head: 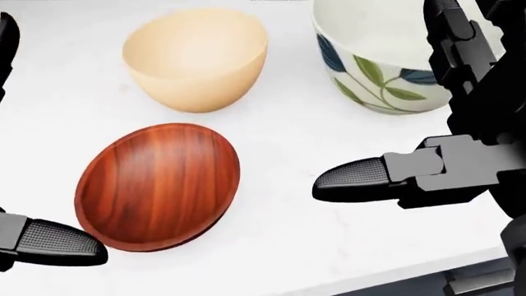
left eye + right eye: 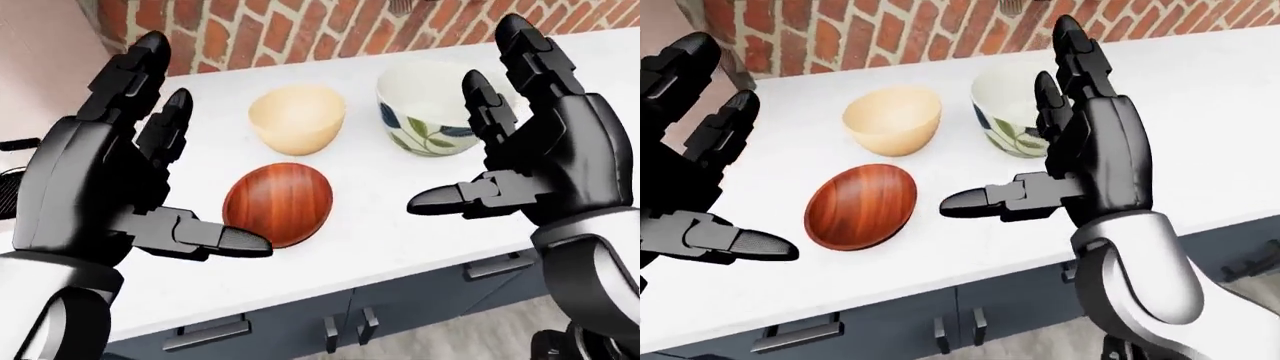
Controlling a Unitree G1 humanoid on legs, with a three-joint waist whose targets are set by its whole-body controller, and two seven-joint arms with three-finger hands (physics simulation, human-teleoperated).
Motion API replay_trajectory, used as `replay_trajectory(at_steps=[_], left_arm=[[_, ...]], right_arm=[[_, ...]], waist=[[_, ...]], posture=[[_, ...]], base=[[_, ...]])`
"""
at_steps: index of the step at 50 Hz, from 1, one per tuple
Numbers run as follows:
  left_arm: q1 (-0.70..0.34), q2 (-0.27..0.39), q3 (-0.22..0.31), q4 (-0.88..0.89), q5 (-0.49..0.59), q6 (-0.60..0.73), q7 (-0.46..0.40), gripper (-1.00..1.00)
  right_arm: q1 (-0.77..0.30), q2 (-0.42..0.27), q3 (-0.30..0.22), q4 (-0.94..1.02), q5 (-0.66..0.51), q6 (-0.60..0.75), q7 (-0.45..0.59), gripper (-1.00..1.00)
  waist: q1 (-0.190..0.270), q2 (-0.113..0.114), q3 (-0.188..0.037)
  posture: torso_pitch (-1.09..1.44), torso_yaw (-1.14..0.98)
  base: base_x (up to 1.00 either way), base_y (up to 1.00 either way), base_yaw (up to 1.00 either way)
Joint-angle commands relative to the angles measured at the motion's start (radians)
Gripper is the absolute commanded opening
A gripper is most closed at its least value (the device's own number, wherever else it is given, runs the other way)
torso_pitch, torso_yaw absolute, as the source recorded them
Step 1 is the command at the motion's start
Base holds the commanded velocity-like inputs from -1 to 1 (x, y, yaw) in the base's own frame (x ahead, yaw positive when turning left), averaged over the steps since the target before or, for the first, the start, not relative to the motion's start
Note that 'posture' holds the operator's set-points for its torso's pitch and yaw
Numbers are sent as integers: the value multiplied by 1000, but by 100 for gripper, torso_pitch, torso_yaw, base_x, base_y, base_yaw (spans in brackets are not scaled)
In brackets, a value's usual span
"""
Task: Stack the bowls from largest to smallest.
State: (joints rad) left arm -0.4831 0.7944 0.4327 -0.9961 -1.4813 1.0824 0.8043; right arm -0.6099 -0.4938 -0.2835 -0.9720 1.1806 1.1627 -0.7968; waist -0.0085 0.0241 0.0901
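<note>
Three bowls stand apart on the white counter (image 2: 400,225). A shallow red-brown wooden bowl (image 2: 278,204) sits nearest the counter's edge. Above it in the left-eye view is a cream bowl (image 2: 297,118), and to that one's right a taller white bowl with a leaf pattern (image 2: 430,112). My left hand (image 2: 195,161) is held open to the left of the wooden bowl, its thumb tip just over the bowl's lower left rim. My right hand (image 2: 465,124) is open to the right of the wooden bowl, fingers raised before the leaf bowl. Neither hand holds anything.
A red brick wall (image 2: 300,30) runs along the top of the left-eye view behind the counter. A pink appliance (image 2: 40,60) stands at the left. Dark blue cabinet doors with handles (image 2: 205,334) lie below the counter's edge.
</note>
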Motion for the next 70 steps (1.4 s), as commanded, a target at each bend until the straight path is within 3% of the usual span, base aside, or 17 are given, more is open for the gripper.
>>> replay_trajectory(at_steps=[1, 8, 14, 19, 21, 26, 30, 32, 34, 36, 38, 40, 43, 48, 60, 66, 70], left_arm=[[-11, 26, 35, -3, -4, -44, 18, 100], [6, 66, 57, -3, -40, -72, 27, 100], [48, 98, 108, -5, -63, -99, 10, 100], [92, 122, 164, -10, -88, -120, -7, 100], [112, 123, 180, -11, -84, -125, -21, 100], [135, 151, 220, -8, -115, -143, -24, 100], [148, 157, 236, -3, -108, -152, -41, 100], [153, 158, 241, -3, -105, -155, -48, 100], [163, 152, 246, -4, -95, -155, -60, 100], [171, 151, 258, -5, -98, -156, -65, 100], [177, 144, 259, -5, -81, -157, -78, 100], [178, 142, 261, -3, -80, -159, -80, 100], [158, 182, 263, 0, -144, -166, -35, 100], [173, 223, 301, 7, -188, -185, -25, 100], [215, 174, 332, 10, -117, -171, -102, 100], [245, 114, 340, 8, -34, -152, -179, 100], [294, 69, 398, 8, 15, -136, -263, 100]], right_arm=[[-28, -13, -9, -19, 24, -35, -5, 100], [-102, -77, 5, 4, 144, -32, -100, 100], [-390, -144, 128, 126, 258, 111, -258, 100], [-609, -113, 271, 146, -53, 383, -80, 100], [-660, -81, 348, 167, -217, 412, 36, 100], [-745, -177, 677, 265, -771, 265, 415, 100], [-807, -171, 847, 403, -1283, 101, 789, 100], [-795, -83, 828, 503, -1568, -20, 1006, 100], [-746, 41, 754, 602, -1841, -196, 1206, 100], [-700, 194, 638, 669, -2061, -384, 1353, 100], [-667, 319, 533, 744, -2190, -577, 1409, 100], [-655, 385, 473, 808, -2278, -742, 1427, 100], [-624, 448, 415, 875, -2325, -906, 1420, 100], [-618, 497, 387, 932, -2388, -1022, 1430, 100], [-588, 560, 415, 1084, -2488, -1248, 1410, 100], [-569, 576, 418, 1195, -2550, -1300, 1321, 100], [-564, 570, 418, 1321, -2599, -1317, 1232, 100]], waist=[[2, 2, -25], [4, -8, -40], [3, -3, -36], [2, 6, -24], [0, 9, -19], [-4, 16, -9], [-12, 27, -5], [-16, 35, -2], [-21, 43, -2], [-25, 50, -5], [-28, 58, -9], [-30, 64, -13], [-32, 71, -21], [-37, 73, -27], [-41, 76, -27], [-39, 73, -31], [-37, 72, -34]], posture=[[0, 0], [0, 0], [0, 0], [0, 0], [0, 0], [0, 0], [0, 0], [0, 0], [0, 0], [0, 0], [0, 0], [0, 0], [0, 0], [0, 0], [0, 0], [0, 0], [0, 0]], base=[[0, 0, 0], [0, 0, 0], [0, 0, 0], [0, 0, 0], [0, 0, 0], [0, 0, 0], [0, 0, 0], [0, 0, 0], [0, 0, 0], [0, 0, 0], [0, 0, 0], [0, 0, 0], [0, 0, 0], [0, 0, 0], [0, 0, 0], [0, 0, 0], [0, 0, 0]])
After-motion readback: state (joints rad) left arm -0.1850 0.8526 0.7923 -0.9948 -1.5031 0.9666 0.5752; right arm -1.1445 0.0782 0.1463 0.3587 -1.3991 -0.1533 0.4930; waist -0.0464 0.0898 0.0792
